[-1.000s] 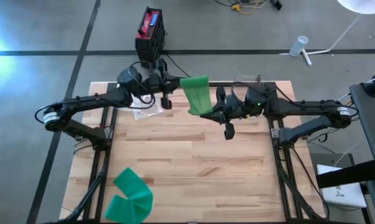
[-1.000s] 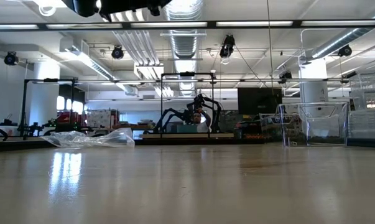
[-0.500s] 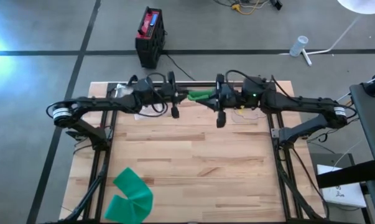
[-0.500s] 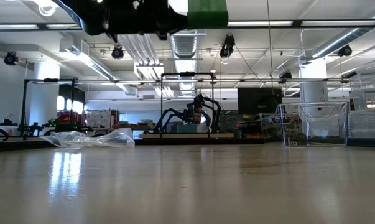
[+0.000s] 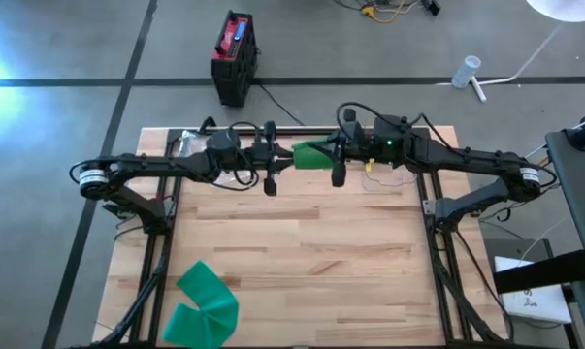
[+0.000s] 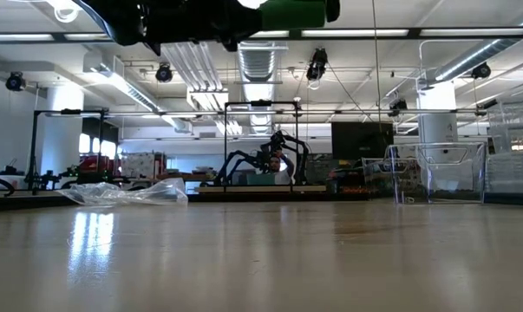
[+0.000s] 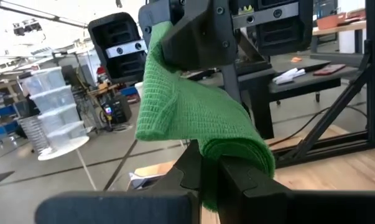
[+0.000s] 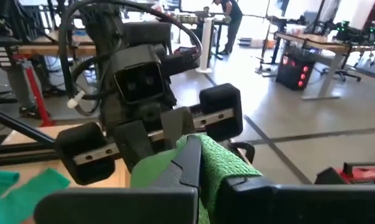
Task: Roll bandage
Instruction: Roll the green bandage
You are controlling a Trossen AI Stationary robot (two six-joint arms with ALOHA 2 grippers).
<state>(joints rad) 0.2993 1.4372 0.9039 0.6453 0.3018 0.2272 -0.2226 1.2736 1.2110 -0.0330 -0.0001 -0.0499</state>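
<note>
Tabletop: wooden; a second green bandage is left at its near-left corner.
Green bandage: held in the air above the tabletop's far edge, bunched between both claws.
Left claw: clenched on the bandage.
Right claw: clenched on the bandage's other end.
Risk: loose folds could slip or bunch, spoiling the roll, if the claws pull unevenly.

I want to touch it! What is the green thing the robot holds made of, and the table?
The green bandage looks like soft, stretchy woven cloth: a mesh weave shows and it drapes in folds. The table looks like pale wood planks, with visible grain and a slight sheen.
</note>
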